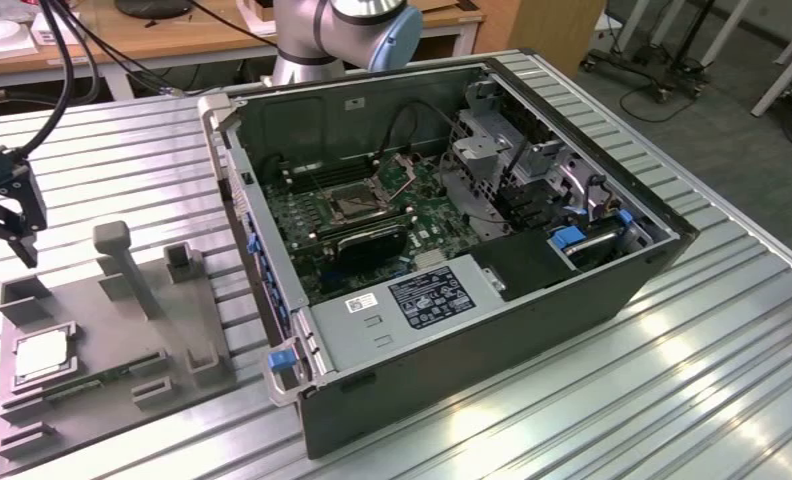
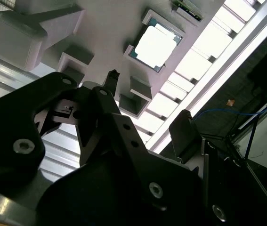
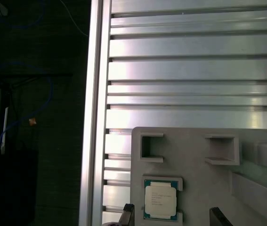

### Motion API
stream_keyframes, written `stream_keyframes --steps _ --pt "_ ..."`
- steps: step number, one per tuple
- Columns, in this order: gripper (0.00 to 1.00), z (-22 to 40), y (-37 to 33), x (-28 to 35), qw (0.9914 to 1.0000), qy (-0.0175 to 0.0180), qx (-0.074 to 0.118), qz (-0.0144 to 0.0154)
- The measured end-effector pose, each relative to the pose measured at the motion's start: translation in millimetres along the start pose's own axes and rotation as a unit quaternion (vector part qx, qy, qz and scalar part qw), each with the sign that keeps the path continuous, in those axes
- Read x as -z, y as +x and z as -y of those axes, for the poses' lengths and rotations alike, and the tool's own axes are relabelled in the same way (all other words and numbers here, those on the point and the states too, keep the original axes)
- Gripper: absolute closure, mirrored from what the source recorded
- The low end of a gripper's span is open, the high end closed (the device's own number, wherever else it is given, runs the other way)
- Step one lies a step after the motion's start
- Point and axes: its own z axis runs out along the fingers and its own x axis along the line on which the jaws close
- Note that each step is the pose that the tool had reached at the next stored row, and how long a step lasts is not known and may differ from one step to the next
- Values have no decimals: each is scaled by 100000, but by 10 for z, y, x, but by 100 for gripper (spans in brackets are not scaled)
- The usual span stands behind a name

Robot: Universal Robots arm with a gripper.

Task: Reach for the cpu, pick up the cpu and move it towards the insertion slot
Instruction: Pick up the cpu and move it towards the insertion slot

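- At the exterior view's left edge: gripper [image 1: 7, 228] partly cut off by the frame, fingers spread, nothing held, hanging above the slatted table [image 1: 716, 380], near the far end of the grey fixture [image 1: 143, 330].
- cpu [image 1: 43, 356] flat in a fixture recess, untouched, apart from the gripper; print on it too small to make out.
- Green circuit-board strip [image 1: 92, 381] just beside the cpu, partly sunk in its groove.
- Open computer case [image 1: 503, 300] toward the exterior view's right; insertion slot [image 1: 356, 205] on the green motherboard [image 1: 430, 205], dark with a silvery frame, detail hard to tell, well apart from the cpu.
- Robot arm [image 1: 356, 30] cut off at the top edge, behind the case.
- Second wrist view: gripper [image 2: 148, 96] body blocking much of the fixture; cpu [image 2: 156, 45] glared to near white, beyond the fingertips [image 2: 185, 125].
- First wrist view: fingertips [image 3: 218, 215] barely in frame, either side of the cpu [image 3: 160, 198]; pale lid and green corners plain here, plus the table [image 3: 194, 70] edge rail with dark space past it.
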Motion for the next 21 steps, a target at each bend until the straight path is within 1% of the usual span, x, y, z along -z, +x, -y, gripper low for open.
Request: stream_keyframes --steps 6,14,21 --pt "29 1 0 -2 100000 -120 1 11" --pt "29 1 0 -16 100000 -91 2 15" --pt "29 4 0 -42 100000 -93 3 17"
